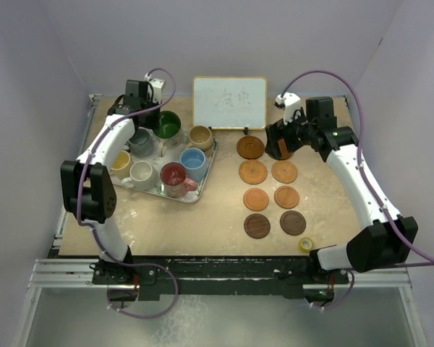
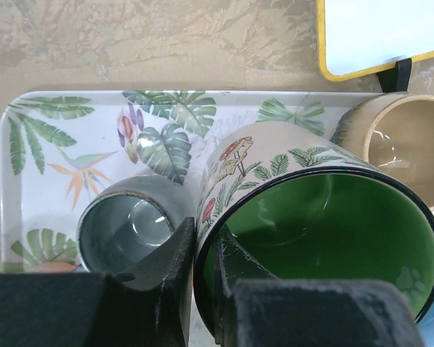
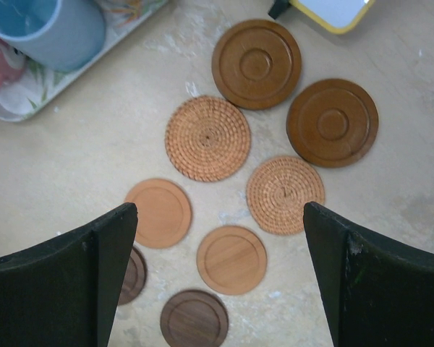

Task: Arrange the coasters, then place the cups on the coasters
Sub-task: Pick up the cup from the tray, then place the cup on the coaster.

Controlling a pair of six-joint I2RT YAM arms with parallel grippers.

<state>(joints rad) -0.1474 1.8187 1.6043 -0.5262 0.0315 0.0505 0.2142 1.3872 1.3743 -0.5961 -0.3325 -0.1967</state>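
Observation:
My left gripper (image 2: 206,283) is shut on the rim of the green-lined floral cup (image 2: 325,238), one finger inside and one outside. That cup (image 1: 168,124) is held up above the back of the leaf-patterned tray (image 2: 58,144), beside a grey cup (image 2: 123,231) and a tan cup (image 2: 409,144). Blue (image 1: 192,159), red (image 1: 173,174), white (image 1: 141,173) and yellow (image 1: 120,162) cups share the tray. Several coasters lie in two columns right of it: ringed brown (image 3: 257,63), woven (image 3: 207,137), orange (image 3: 231,259), dark (image 3: 194,318). My right gripper (image 3: 220,206) hangs open above them, holding nothing.
A small whiteboard (image 1: 230,103) with a yellow frame stands at the back centre. A small yellow tape roll (image 1: 306,244) lies near the right arm's base. The tray's rim (image 1: 193,198) sits close to the left coaster column.

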